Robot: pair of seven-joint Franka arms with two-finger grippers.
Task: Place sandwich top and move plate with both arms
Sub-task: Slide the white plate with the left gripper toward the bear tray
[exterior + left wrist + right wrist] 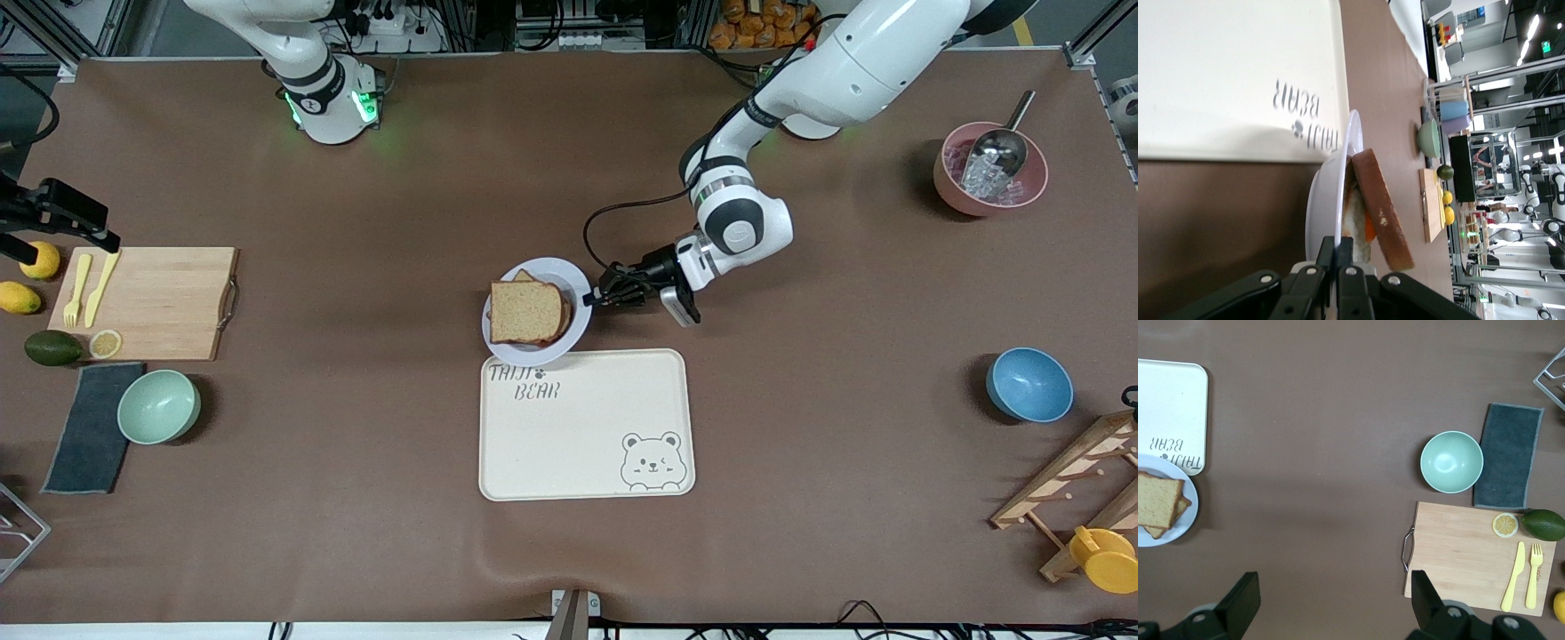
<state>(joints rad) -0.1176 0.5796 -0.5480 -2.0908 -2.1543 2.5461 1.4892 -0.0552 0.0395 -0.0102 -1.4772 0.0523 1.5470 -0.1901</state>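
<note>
The plate (573, 277) is held up over mid-table, and its rim nearest the front camera overlaps a corner of the cream bear tray (587, 427). The sandwich top (526, 313) lies flat on the stack of bread on the plate. My left gripper (594, 298) reaches in low from the left arm's end and is shut on the plate's rim. In the left wrist view the black fingers (1325, 257) pinch the rim of the plate (1328, 200), with the sandwich top (1381, 210) above an orange filling. My right gripper (1335, 587) hangs open, high over the table beside the cutting board, holding nothing.
Toward the right arm's end are a cutting board (151, 298) with yellow cutlery, a green bowl (158, 406), a grey cloth (89, 427), an avocado and lemons. A pink bowl with a scoop (989, 169), a blue bowl (1029, 384) and a wooden rack (1076, 480) stand toward the left arm's end.
</note>
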